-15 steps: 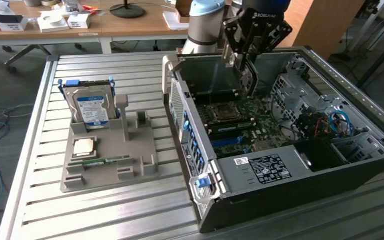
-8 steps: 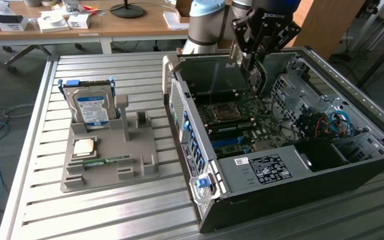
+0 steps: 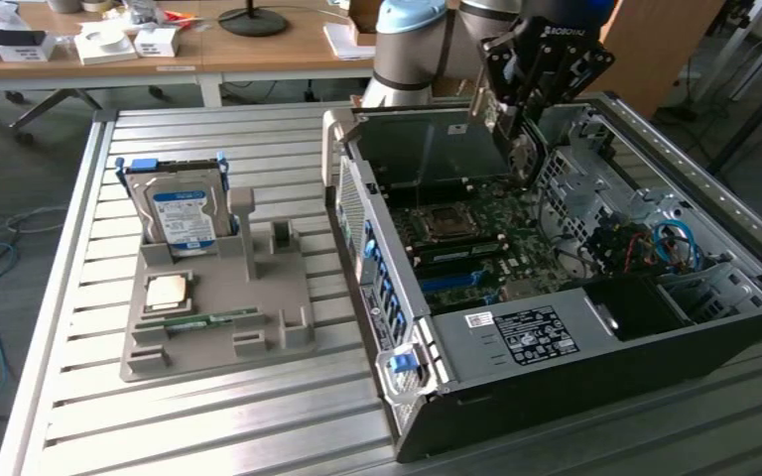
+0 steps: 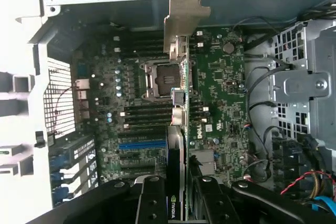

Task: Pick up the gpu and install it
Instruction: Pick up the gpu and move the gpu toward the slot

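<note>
Table (image 3: 222, 416) carries the open computer case (image 3: 619, 387), with the motherboard (image 4: 226, 93) bare inside. Step: install; pick-up is done. The gpu (image 4: 177, 156) hangs edge-down above the motherboard, seemingly clear of it, with its bracket at the far end. My pincer (image 4: 179, 192) is clenched on the gpu. Judgement: seating needs the card edge aligned along a slot and pressed straight.

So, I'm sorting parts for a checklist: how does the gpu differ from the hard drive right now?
The gpu is a thin card with a silver bracket; the hard drive is boxy with a blue-white label. The gripper holds the gpu over the open case; the hard drive sits in the gray holder. Both stand on edge.
</note>
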Motion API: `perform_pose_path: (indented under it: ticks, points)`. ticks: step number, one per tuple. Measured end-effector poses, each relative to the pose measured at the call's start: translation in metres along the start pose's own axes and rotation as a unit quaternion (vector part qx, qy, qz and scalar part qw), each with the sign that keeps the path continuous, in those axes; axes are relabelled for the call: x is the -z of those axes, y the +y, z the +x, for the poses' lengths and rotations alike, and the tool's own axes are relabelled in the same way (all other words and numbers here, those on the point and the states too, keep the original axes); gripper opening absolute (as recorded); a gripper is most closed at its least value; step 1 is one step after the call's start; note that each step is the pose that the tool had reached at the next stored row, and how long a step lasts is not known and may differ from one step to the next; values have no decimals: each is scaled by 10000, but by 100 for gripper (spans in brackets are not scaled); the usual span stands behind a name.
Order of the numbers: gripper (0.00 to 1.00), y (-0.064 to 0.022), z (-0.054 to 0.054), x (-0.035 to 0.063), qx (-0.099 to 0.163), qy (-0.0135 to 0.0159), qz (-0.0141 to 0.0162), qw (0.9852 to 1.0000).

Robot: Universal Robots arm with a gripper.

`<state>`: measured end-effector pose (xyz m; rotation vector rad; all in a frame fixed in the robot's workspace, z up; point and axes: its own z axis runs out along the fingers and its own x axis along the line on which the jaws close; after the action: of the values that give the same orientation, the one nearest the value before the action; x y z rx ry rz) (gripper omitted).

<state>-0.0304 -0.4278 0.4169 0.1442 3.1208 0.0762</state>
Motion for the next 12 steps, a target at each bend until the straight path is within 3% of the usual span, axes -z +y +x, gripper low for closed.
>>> perform_pose_path:
  ticks: [12]
  points:
    - [27,24,-254,-4,0,2,1,10000]
